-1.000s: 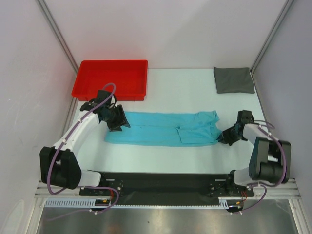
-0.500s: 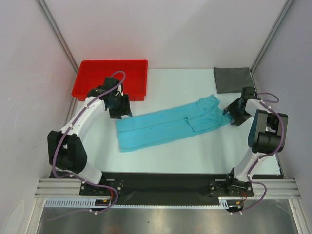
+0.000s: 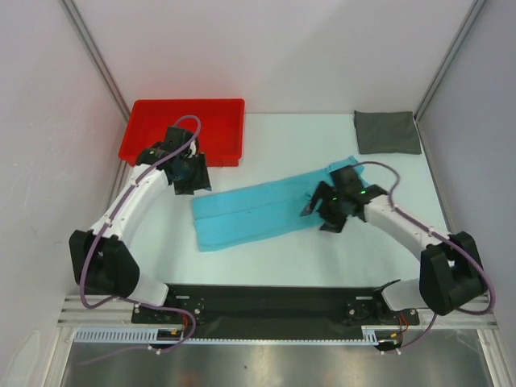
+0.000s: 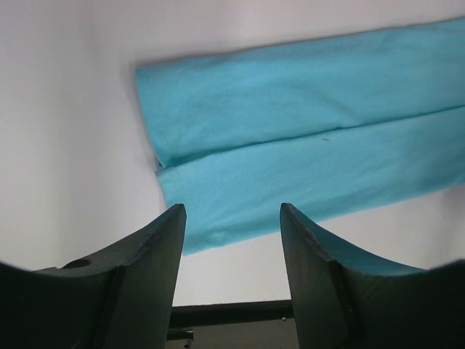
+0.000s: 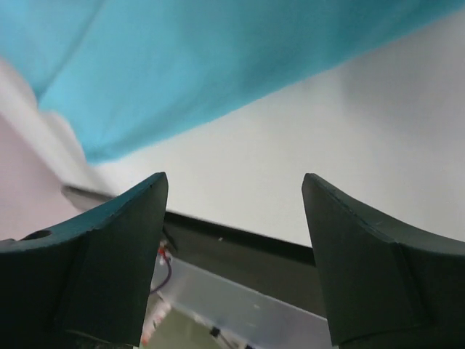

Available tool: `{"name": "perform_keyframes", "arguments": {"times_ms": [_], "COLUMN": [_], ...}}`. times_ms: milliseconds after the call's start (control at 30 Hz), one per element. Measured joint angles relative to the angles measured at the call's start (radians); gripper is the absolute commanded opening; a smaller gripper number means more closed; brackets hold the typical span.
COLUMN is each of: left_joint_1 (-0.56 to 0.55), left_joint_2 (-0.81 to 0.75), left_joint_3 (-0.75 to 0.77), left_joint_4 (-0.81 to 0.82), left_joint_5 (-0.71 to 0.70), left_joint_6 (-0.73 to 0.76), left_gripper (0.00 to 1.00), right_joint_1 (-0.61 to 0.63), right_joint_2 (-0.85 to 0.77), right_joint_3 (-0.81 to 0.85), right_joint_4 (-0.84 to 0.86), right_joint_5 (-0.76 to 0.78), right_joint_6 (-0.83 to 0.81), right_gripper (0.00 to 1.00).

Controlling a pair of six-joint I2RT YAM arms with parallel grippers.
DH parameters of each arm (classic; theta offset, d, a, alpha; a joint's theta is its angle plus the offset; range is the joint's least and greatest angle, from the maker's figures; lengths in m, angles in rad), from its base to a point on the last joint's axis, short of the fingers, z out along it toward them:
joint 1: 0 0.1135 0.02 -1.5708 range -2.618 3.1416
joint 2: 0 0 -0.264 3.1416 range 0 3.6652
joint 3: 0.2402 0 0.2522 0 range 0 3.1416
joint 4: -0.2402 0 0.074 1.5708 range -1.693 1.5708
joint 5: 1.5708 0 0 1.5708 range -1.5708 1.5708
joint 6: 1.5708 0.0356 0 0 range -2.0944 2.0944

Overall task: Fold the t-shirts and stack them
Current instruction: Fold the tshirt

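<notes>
Turquoise t-shirt: flat on the white table, folded into a long strip. It runs on a slant across the middle, from near left up to far right.
Fold line: the left wrist view shows it clearly, with two layers of the turquoise t-shirt meeting along a seam down the length.
Grey t-shirt: a small folded rectangle at the far right corner, well apart from the turquoise one.
Left claw: released. The left claw has its fingers apart with nothing between them, only cloth and table below. It hovers just in front of the red tray, beyond the strip's left end and clear of the cloth.
Right claw: released too, jaws spread wide and gripping nothing. It sits over the strip's right end.
Right wrist view: bare table shows between the fingers of the right claw. The turquoise edge lies beyond the tips.
Red tray: far left corner of the table.
</notes>
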Motion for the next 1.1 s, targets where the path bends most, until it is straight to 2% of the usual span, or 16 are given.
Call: {"name": "perform_keyframes", "arguments": {"times_ms": [133,300,400,600,733,1067,1100], "left_joint_1": [-0.004,-0.014,-0.016,-0.019,-0.026,-0.028,-0.028], "left_joint_2": [-0.089,-0.191,-0.239,-0.317,-0.366,-0.423,-0.423], "left_joint_3": [-0.018,-0.043,-0.046,-0.058,-0.112,-0.174,-0.174], "left_joint_4": [-0.002,-0.018,-0.025,-0.024,-0.019,-0.002,0.001], "left_joint_5": [-0.017,-0.029,-0.042,-0.042,-0.027,-0.026,-0.026], "left_joint_6": [-0.023,-0.038,-0.041,-0.066,-0.071,-0.073,-0.073], "left_gripper": [0.6,0.6,0.59,0.58,0.58,0.58,0.58], "right_joint_1": [0.265,0.487,0.569,0.681,0.723,0.727,0.726], "right_joint_2": [0.134,0.35,0.455,0.584,0.603,0.646,0.652], "right_joint_3": [0.055,0.14,0.169,0.244,0.282,0.311,0.316], "right_joint_4": [0.119,0.35,0.449,0.512,0.507,0.483,0.484], "right_joint_5": [-0.022,-0.023,-0.018,0.062,0.131,0.216,0.216], "right_joint_6": [0.133,0.377,0.528,0.761,0.872,1.054,1.061], "right_gripper": [0.66,0.64,0.63,0.62,0.52,0.5,0.47]}}
